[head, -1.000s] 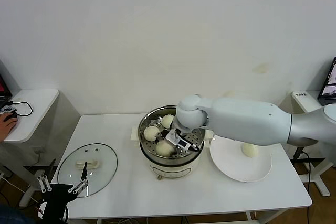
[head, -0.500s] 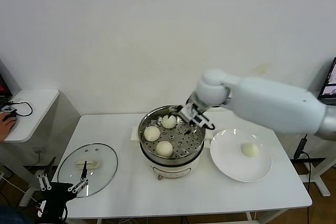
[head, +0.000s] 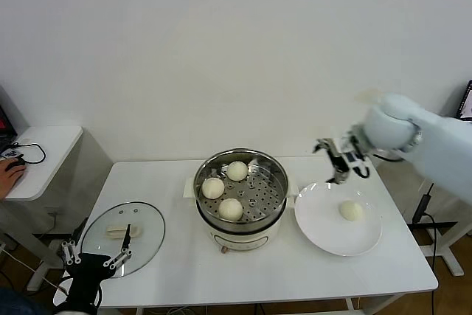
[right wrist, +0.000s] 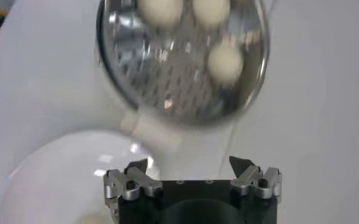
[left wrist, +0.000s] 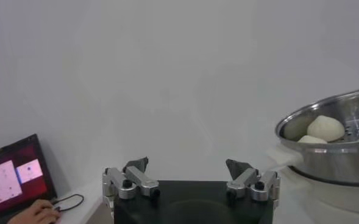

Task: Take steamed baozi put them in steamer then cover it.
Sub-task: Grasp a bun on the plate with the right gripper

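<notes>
The steel steamer (head: 274, 198) stands mid-table on its cream base and holds three baozi (head: 231, 209) on the perforated tray. A fourth baozi (head: 351, 211) lies on the white plate (head: 317, 226) to its right. My right gripper (head: 337, 161) is open and empty, in the air above the plate's far edge. Its wrist view shows the steamer (right wrist: 167, 97) and the gripper (right wrist: 191, 165) with jaws wide apart. The glass cover (head: 147, 230) lies flat at the table's left front. My left gripper (head: 96, 257) is open and empty, raised at the front left, by the cover's near rim.
A small side table (head: 51, 142) with a mouse and a person's hand stands to the left. The left wrist view shows the steamer (left wrist: 331, 161) off to one side and a laptop screen (left wrist: 14, 176). A white wall runs behind the table.
My right gripper left a baozi in the steamer, rose out of it and swung right to above the plate, open and empty. The left gripper shifted slightly.
</notes>
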{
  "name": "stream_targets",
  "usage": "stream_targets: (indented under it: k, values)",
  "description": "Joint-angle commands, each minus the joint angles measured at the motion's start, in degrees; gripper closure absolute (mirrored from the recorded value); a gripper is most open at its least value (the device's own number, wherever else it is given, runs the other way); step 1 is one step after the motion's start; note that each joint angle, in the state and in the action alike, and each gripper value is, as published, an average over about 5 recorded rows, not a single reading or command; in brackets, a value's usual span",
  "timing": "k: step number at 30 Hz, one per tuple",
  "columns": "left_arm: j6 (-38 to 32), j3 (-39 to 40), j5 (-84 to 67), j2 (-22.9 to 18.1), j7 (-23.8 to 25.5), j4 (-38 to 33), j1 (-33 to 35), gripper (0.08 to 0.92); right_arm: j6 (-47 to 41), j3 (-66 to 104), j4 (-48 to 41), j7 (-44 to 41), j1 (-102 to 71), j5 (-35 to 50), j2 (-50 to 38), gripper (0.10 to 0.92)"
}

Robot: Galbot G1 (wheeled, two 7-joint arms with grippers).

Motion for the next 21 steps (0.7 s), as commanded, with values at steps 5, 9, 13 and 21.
stream_targets:
  k: [5,9,13,21]
  values:
    - [0.4,0.4,0.3,0.9,0.2,-0.2,0.2,0.177,2.0,28.9,-10.9,-0.3,-35.3,-11.6,-7.8,0.203]
    - [0.4,0.5,0.5,0.7,0.2,-0.2,0.5,0.177,3.2,31.9,-15.3,0.0,-38.9,-13.7,-4.8,0.202]
    - [0.4,0.3,0.5,0.5,0.1,-0.2,0.8,0.177,4.0,32.5,-19.8,0.5,-39.4,-15.4,-0.6,0.203]
    - [0.3,-0.8,0.4,0.2,0.1,0.0,1.3,0.177,5.6,31.2,-25.2,1.2,-38.1,-16.8,6.4,0.203]
